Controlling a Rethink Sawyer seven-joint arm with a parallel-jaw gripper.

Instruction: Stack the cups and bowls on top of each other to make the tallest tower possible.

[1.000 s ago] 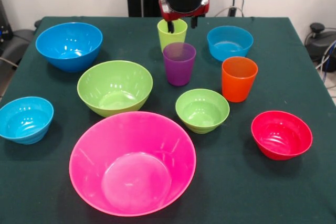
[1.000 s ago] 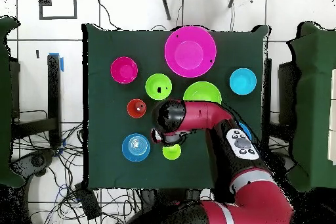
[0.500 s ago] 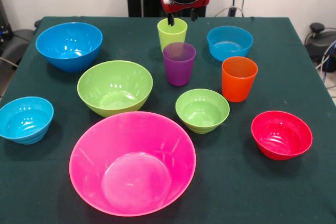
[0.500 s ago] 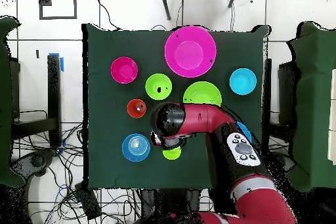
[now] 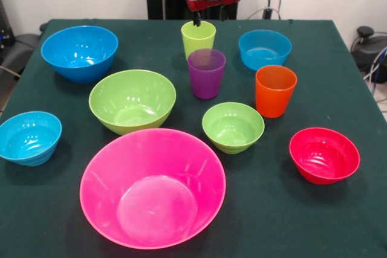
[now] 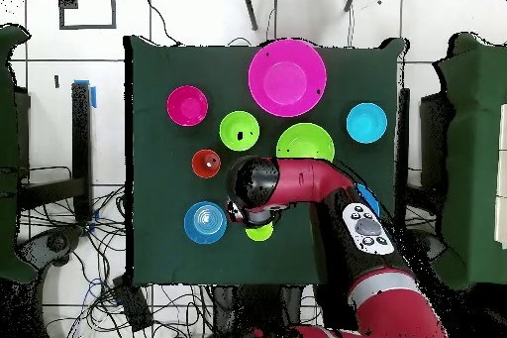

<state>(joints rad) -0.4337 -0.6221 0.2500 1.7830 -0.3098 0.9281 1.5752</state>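
Change vs 1 s ago: gripper [image 5: 210, 20] raised a bit, now at the rim of the lime cup [image 5: 198, 38]; no object displaced. One finger [image 5: 196, 21] is seen at/just inside the rim, the other outside it to the right, so fingers are open, nothing gripped. Judged: grasp on the lime cup not made; stacking not started.

Containers, big to small, all upright, empty, apart on the worktop [image 5: 314, 222]:
- pink bowl [image 5: 153, 187], nearest the front-view cam; likely tower base.
- lg green bowl [image 5: 132, 100], just behind the pink one.
- lg blue bowl [image 5: 79, 52], far left in front view.
- sm green bowl [image 5: 233, 126], mid-worktop.
- red bowl [image 5: 324, 154], right side.
- lt-blue bowl [image 5: 29, 137], left edge.
- 2nd lt-blue bowl [image 5: 264, 48], beside the lime cup.
- orange cup [image 5: 275, 90]; purple cup [image 5: 206, 73], just in front of the lime cup.

Overhead: arm [image 6: 297, 180] covers the purple cup and most of the lime cup. No tower built yet.
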